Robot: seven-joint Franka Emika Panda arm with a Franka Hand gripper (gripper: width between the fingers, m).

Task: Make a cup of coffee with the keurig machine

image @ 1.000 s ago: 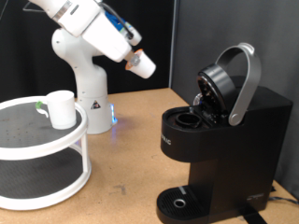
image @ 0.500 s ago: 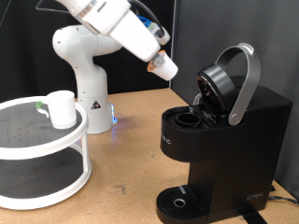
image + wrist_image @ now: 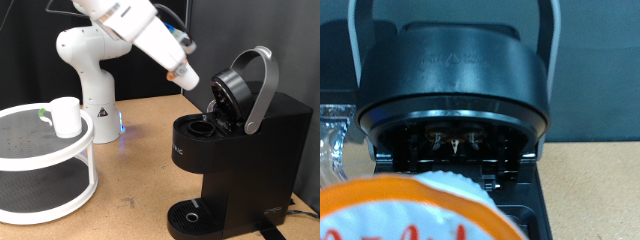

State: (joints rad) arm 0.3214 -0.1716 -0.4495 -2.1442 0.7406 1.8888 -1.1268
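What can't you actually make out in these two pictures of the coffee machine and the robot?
- End effector, exterior view: its fingers are too small to tell apart around the pod.
- Pod, wrist view: cut off by the picture's edge and blurred, so its print is unreadable.
- Keurig machine, exterior view: the pod chamber's inside is dark.
- Cup, exterior view: its contents cannot be seen.
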